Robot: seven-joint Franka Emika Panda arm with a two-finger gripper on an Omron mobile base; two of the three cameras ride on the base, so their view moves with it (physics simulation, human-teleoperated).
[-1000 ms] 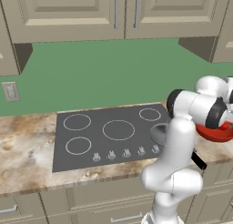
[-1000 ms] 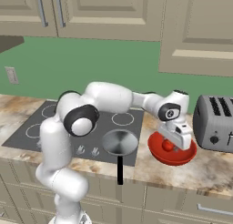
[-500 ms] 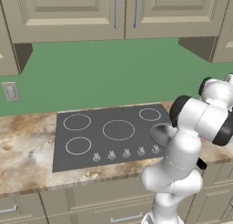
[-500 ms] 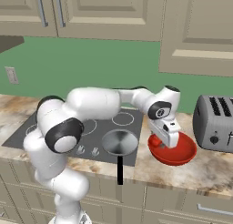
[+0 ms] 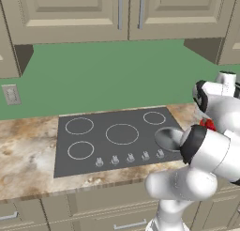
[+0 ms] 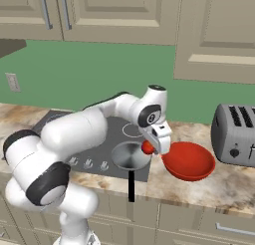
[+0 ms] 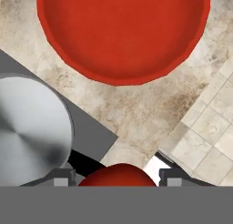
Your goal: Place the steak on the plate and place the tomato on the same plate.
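Above the counter edge, between the grey pan (image 6: 130,155) and the red bowl (image 6: 189,161), the gripper (image 6: 154,146) is clamped on the tomato (image 6: 147,147); hand view shows the tomato (image 7: 118,175) sitting between both fingertips, bowl (image 7: 123,32) ahead, pan (image 7: 29,123) on the cooktop (image 5: 117,138) corner
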